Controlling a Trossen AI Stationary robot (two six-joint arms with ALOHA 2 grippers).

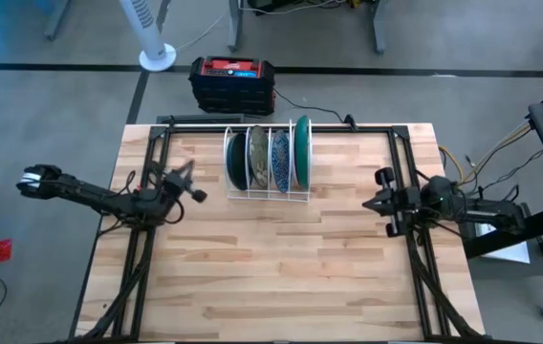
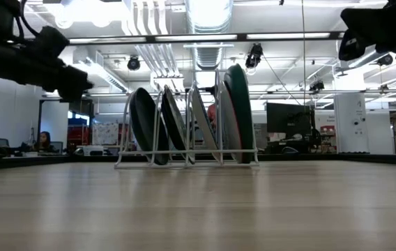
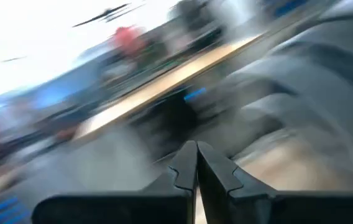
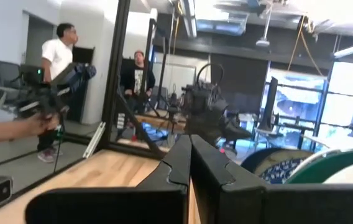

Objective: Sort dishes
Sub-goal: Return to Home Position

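Over on the left side of the high view, the left gripper (image 1: 193, 184) hangs above the counter (image 1: 271, 277), and its wrist camera shows the two fingers pressed together, holding nothing. Across on the right, the right gripper (image 1: 379, 191) is the same story: fingers closed, nothing between them.

Between the two, toward the upper centre, stands the white wire rack (image 1: 267, 197), and the dishes are in it, upright on edge. Reading left to right: the dark teal plate (image 1: 236, 161), the olive mottled plate (image 1: 258, 160), the blue-and-white speckled plate (image 1: 279, 161) and the green plate (image 1: 301, 153). There is a reddish sliver beside the green one in the low view; whether it is a fifth or not, I can't tell for sure.

The row runs left to right, plate faces turned toward the arms. The left gripper sits nearer, just beside the teal end; the right one is well apart from the green end. Sorting looks done, so backing off should only need the left arm to stay clear of the rack.
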